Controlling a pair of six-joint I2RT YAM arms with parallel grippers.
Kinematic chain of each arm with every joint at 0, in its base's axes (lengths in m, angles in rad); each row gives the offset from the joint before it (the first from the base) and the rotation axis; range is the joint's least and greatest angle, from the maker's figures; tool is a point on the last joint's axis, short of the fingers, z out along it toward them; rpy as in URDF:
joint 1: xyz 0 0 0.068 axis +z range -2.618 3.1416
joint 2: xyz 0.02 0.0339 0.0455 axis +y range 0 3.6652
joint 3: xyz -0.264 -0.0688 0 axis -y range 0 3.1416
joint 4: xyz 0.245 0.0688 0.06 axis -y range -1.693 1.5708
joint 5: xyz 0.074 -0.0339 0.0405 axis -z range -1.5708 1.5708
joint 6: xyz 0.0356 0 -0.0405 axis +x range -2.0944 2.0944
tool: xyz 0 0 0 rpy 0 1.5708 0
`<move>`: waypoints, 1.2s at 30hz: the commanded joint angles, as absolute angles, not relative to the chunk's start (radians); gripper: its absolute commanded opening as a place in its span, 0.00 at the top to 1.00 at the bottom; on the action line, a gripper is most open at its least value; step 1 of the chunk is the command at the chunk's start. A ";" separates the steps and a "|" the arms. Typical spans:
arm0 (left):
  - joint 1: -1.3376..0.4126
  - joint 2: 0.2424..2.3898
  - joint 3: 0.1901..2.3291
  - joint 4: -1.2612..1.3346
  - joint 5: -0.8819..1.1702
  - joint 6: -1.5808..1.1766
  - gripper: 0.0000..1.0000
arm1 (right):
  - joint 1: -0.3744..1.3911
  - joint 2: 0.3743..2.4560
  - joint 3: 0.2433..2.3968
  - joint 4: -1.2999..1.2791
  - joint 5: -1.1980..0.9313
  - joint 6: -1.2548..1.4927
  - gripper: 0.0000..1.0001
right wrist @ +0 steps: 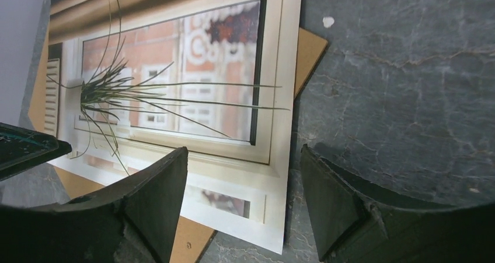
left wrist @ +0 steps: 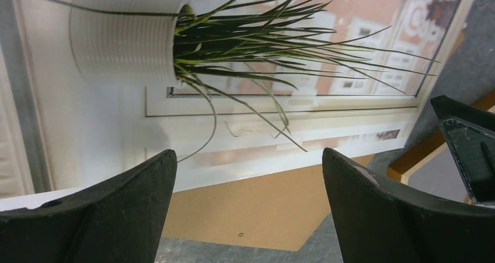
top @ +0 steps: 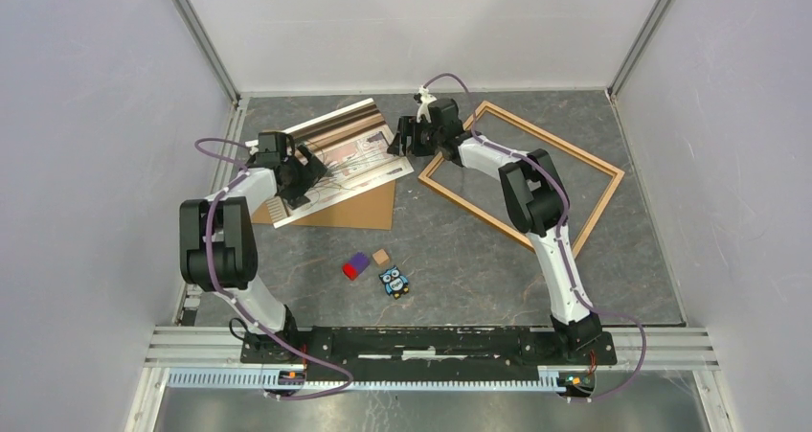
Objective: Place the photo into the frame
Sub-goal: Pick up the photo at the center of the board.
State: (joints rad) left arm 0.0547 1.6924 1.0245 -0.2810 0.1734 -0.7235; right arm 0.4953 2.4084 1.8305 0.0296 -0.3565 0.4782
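The photo [top: 340,154], a window scene with a spiky plant, lies face up at the back left on a brown cardboard board [top: 369,209]. The light-orange wood frame [top: 584,159] lies empty to its right. My left gripper [top: 306,181] is open over the photo's near-left part; its wrist view shows the photo [left wrist: 251,100] and the board [left wrist: 262,204] between the fingers [left wrist: 134,199]. My right gripper [top: 398,143] is open over the photo's right edge [right wrist: 274,175]. A frame corner [left wrist: 417,152] shows in the left wrist view.
A red-and-purple block [top: 356,265], a tan cube [top: 381,256] and a blue owl figure [top: 394,281] lie on the grey table in front of the board. Grey walls close in the table on three sides.
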 commanded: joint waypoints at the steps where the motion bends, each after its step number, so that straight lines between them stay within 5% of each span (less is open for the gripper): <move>1: 0.057 1.706 1.007 -0.265 0.115 -0.713 0.00 | 0.494 2.432 1.852 0.065 -0.421 0.525 0.25; 23: 0.058 1.809 1.053 -0.311 0.157 -0.714 0.00 | 0.468 2.267 1.485 0.565 -0.731 0.969 0.33; 36: 0.056 1.787 1.035 -0.302 0.167 -0.696 0.00 | 0.462 2.260 1.390 0.853 -0.727 1.130 0.17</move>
